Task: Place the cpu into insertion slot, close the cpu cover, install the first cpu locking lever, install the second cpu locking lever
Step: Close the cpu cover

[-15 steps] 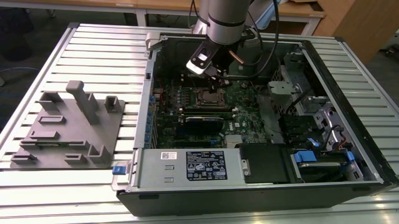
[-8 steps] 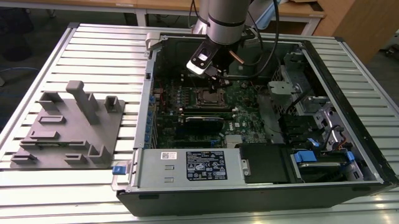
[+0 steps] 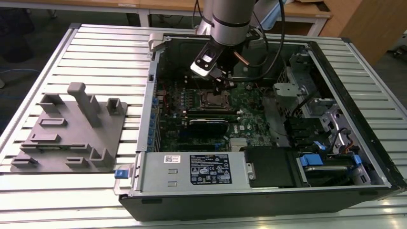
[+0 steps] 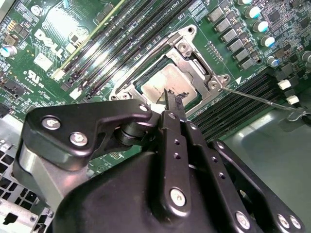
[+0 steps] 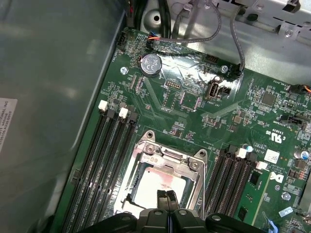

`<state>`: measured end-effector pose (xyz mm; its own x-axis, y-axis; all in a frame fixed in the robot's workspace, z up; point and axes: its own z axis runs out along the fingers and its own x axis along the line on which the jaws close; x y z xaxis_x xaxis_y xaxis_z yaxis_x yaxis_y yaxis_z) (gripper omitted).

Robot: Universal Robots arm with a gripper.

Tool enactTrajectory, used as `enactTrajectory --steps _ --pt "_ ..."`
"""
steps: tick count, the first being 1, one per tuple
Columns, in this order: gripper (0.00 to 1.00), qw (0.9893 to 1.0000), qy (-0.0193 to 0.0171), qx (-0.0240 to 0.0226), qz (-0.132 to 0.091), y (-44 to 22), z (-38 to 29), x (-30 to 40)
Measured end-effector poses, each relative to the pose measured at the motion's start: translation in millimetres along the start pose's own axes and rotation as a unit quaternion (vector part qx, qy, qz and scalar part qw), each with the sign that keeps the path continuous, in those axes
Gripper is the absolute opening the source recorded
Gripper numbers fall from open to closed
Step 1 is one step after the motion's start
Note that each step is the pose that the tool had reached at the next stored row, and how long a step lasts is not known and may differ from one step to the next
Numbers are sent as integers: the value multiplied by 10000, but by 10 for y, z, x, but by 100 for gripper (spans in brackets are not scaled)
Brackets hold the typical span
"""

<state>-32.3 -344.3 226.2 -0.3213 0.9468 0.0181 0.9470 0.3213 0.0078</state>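
Observation:
The cpu (image 4: 158,82) lies flat in the insertion slot (image 3: 215,101), its pale metal top showing in both wrist views. The cpu cover (image 5: 170,156), a dull metal frame, lies down around the cpu (image 5: 153,187). My gripper (image 4: 170,97) hangs just above the cpu's middle, inside the open computer case. Its black fingers (image 5: 163,198) are pressed together with nothing between them. A thin metal lever rod (image 4: 257,99) juts out from the socket's corner over the memory slots. In the exterior view the gripper (image 3: 219,80) sits above the socket.
Long black memory slots (image 5: 104,160) flank the socket on both sides. Case walls (image 3: 152,71) surround the board, with cables (image 5: 214,29) and a coin battery (image 5: 151,63) nearby. A grey fixture (image 3: 70,129) stands on the table at the exterior view's left.

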Motion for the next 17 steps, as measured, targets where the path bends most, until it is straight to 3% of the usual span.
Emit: enactTrajectory --steps 6,11,14,17 --pt "10 10000 0 0 -27 0 0 0" --pt "10 9998 2 4 -216 0 0 0" --pt "10 9991 4 8 -433 0 1 0" --pt "10 9975 6 13 -708 0 2 0"
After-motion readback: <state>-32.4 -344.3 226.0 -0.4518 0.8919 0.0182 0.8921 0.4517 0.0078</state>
